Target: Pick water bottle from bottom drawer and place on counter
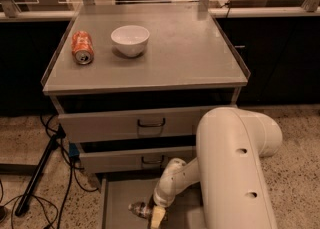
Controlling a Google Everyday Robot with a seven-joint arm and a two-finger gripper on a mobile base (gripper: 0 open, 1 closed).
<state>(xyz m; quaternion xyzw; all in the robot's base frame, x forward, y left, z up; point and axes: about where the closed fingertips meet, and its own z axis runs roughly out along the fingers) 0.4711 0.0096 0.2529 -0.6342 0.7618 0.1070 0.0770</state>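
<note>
The tool (154,214) is down in the open bottom drawer (117,200), right against the bottle (138,208), which lies on its side on the drawer floor. Whether the tool is apart or clamped on it I cannot tell. Up on the table (190,53), a can (82,47) lies just left of a white bowl (130,40), both well apart from the arm (230,173).

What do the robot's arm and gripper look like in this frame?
The arm is a thick, smooth off-white shell with rounded joints and two small dark holes, narrowing to a slim wrist. The gripper, down in the bottom drawer, looks pale tan.
</note>
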